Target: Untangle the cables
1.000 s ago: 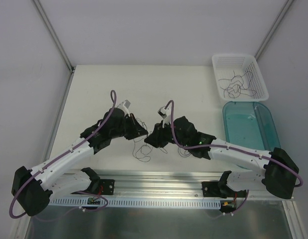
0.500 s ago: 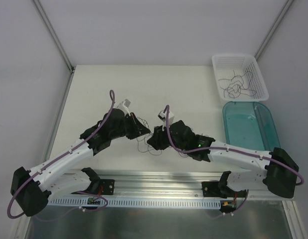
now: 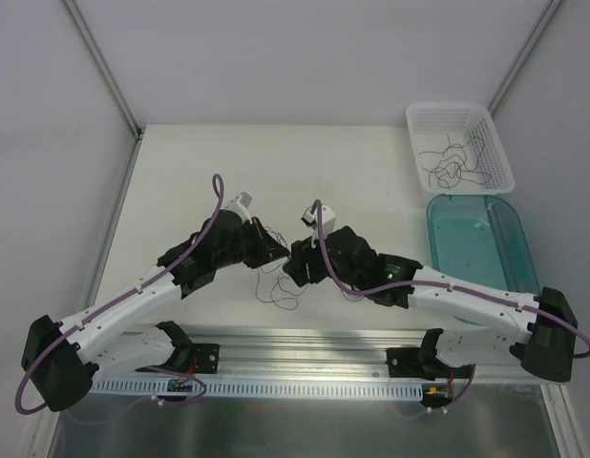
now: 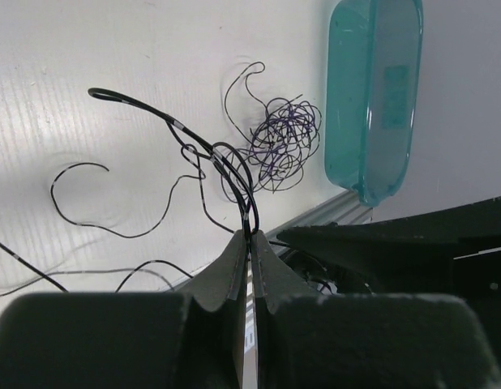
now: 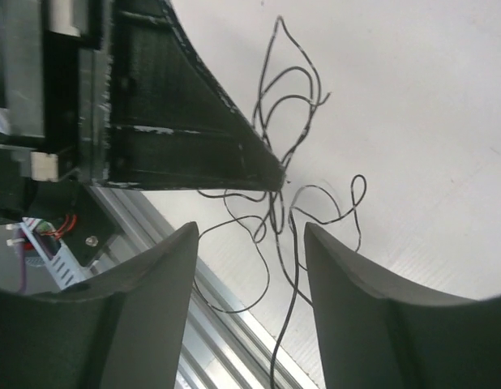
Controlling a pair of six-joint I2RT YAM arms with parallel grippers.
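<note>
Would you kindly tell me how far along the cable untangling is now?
Not done yet: a few cables lie in the white basket. In hand: the left pincer is shut on a looping strand, the right pincer open just beside it. Left: the purplish wad near the teal tray is knotted.

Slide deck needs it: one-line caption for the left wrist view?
Left claw shut on a few cables, tangled wad lying on the table behind, teal tray beyond.

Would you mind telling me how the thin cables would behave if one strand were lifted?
Probably floppy yet springy: the cables form curls and loops where they rise from the shut left gripper. Likely very light, and apt to drag neighbours along, since strands interlock in a wad.
</note>
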